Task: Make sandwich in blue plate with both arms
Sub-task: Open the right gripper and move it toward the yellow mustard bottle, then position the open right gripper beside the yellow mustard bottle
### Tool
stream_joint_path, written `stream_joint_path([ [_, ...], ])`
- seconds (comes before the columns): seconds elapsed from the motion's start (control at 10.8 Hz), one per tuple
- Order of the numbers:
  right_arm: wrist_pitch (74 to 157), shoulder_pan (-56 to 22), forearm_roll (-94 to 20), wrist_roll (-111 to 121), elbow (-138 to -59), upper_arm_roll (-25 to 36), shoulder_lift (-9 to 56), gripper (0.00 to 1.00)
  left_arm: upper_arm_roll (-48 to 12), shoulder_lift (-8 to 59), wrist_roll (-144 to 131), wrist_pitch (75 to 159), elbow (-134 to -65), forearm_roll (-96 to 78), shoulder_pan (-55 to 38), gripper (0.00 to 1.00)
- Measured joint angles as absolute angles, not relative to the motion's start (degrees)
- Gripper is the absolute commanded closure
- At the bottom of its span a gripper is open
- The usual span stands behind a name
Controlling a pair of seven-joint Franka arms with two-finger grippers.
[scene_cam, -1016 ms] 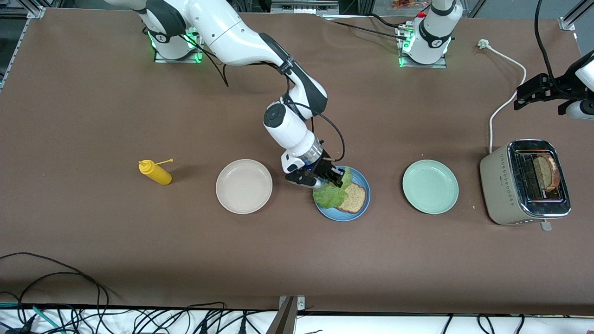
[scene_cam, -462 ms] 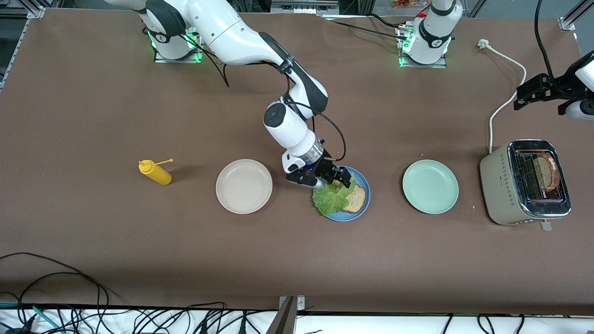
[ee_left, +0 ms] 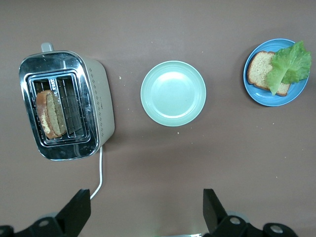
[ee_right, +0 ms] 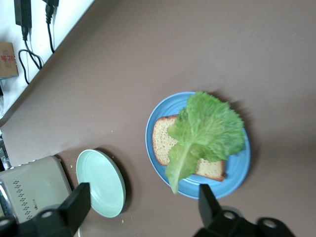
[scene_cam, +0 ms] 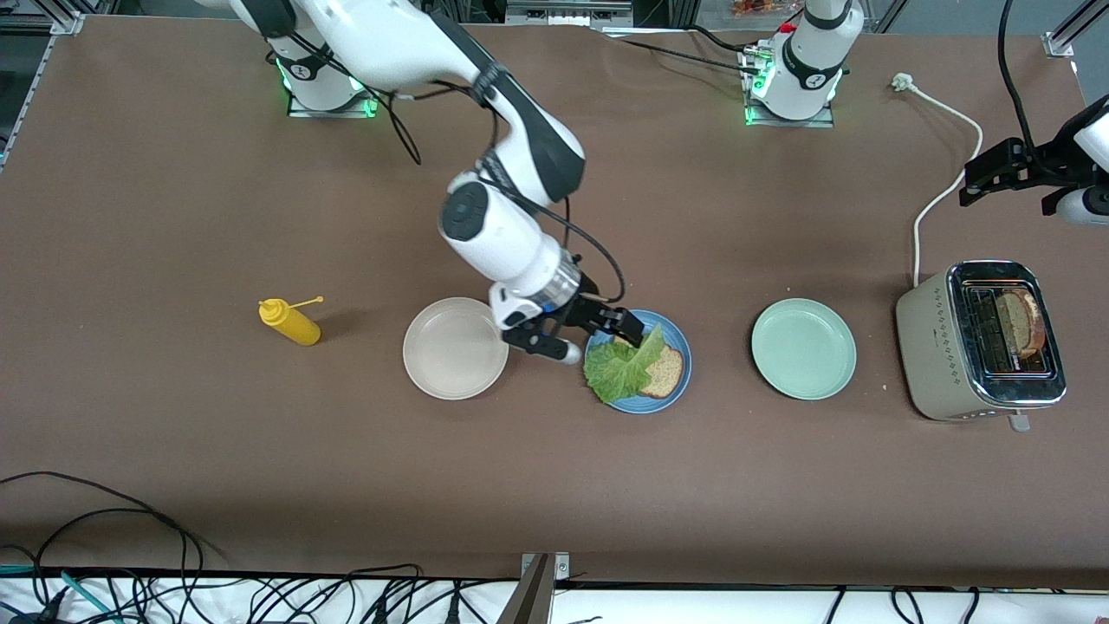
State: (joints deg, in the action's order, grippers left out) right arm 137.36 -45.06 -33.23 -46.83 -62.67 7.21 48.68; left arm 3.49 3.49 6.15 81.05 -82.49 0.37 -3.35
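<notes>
The blue plate holds one slice of brown bread, and a green lettuce leaf lies loose across it. My right gripper hangs open over the plate's edge toward the beige plate, with nothing between its fingers. In the right wrist view the lettuce covers much of the bread on the blue plate, apart from the right gripper. My left gripper waits open above the table near the toaster; it holds nothing. A second slice stands in the toaster.
An empty beige plate sits beside the blue plate toward the right arm's end, with a yellow squeeze bottle further that way. An empty mint-green plate lies between blue plate and toaster. The toaster's white cable runs toward the bases.
My right gripper has opened and let go of the lettuce, which now rests on the bread. It has then lifted and drawn back toward the beige plate. The left arm has not moved.
</notes>
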Motion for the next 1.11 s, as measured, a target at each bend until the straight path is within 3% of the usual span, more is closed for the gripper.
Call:
stream_joint_path([
  [0.28, 119.5, -44.8, -33.1, -39.8, -64.9, 14.7, 40.7, 0.00, 3.5, 3.5, 6.2, 81.1, -82.5, 0.4, -3.4, 0.00],
  [0.74, 87.0, -44.2, -33.0, -13.3, -66.5, 35.2, 31.5, 0.00, 3.5, 3.4, 6.2, 81.2, -79.4, 0.4, -3.1, 0.00],
  [0.92, 82.6, -44.1, -27.0, -2.6, -67.0, 40.5, 29.9, 0.00, 3.6, 3.3, 6.2, 81.2, -78.9, 0.4, -2.9, 0.00],
  [1.11, 81.3, -44.2, -17.3, 3.5, -67.2, 40.9, 27.8, 0.00, 3.6, 3.7, 6.2, 81.1, -79.2, -0.4, -2.9, 0.00],
])
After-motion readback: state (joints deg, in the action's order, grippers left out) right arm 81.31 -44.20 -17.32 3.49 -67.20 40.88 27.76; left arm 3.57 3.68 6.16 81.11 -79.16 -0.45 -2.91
